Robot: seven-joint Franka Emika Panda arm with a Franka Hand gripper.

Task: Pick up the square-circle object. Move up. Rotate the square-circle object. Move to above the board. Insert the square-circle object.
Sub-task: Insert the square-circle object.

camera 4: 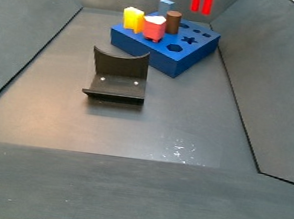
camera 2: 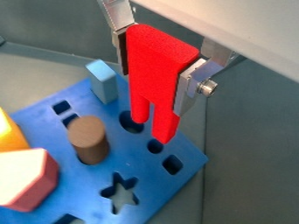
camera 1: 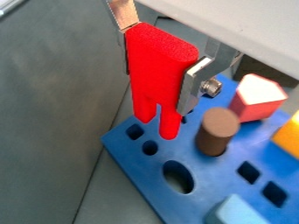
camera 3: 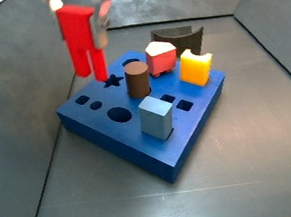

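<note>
In a wrist view, the gripper (camera 1: 159,54) clamps the square-circle object (camera 1: 156,80) upright, prongs down over holes at a corner of the board (camera 1: 187,179). In a side view, the matte red block (camera 3: 80,38) hangs just above that corner, not yet seated.

wrist views: close, looking down past pincer (camera 1: 158,66) | side views: wider, both show board (camera 3: 125,133)

End effector (camera 2: 155,54): flat silver finger plates (camera 1: 194,80) w/ a hex bolt, pale grey housing above.
</note>
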